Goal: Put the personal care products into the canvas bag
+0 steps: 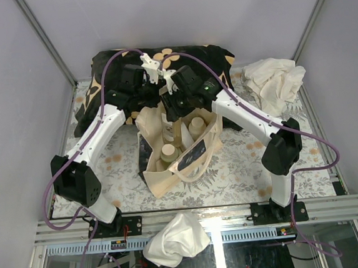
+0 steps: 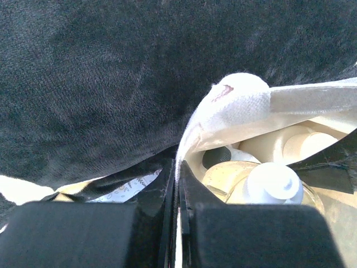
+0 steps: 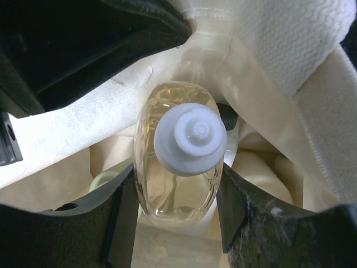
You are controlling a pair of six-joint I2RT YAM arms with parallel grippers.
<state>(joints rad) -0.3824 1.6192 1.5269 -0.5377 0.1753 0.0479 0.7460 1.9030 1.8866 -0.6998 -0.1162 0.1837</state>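
Two grippers meet at the mouth of the canvas bag (image 1: 170,172), which stands open at the middle of the flower-patterned tablecloth (image 1: 232,173), its dark printed side facing the arm bases. Its far side is close against the black cushion with tan flowers (image 1: 113,67).

The left gripper (image 2: 177,174) has its fingers pressed together on the bag's rim. A thin edge of cream canvas runs up between them, and one loop handle (image 2: 240,97) arches just above the pinch.

The right gripper (image 3: 177,178) is inside the bag's opening, closed on a translucent yellow bottle (image 3: 167,184). One black finger (image 3: 120,218) presses each flank of the bottle, and its white cap (image 3: 191,139) points at the wrist camera. Canvas walls rise on both sides of it, and the bottle hangs above the bag's floor — whether its base touches anything below cannot be told.

From above, at least two more bottles stand upright in the bag, showing their beige caps (image 1: 168,152). The left wrist view shows cream bottles (image 2: 301,142) crowded inside, beside the white-capped one.

One crumpled white cloth (image 1: 275,82) lies at the far right corner of the table — another white cloth (image 1: 175,238) is draped over the near rail between the two bases.
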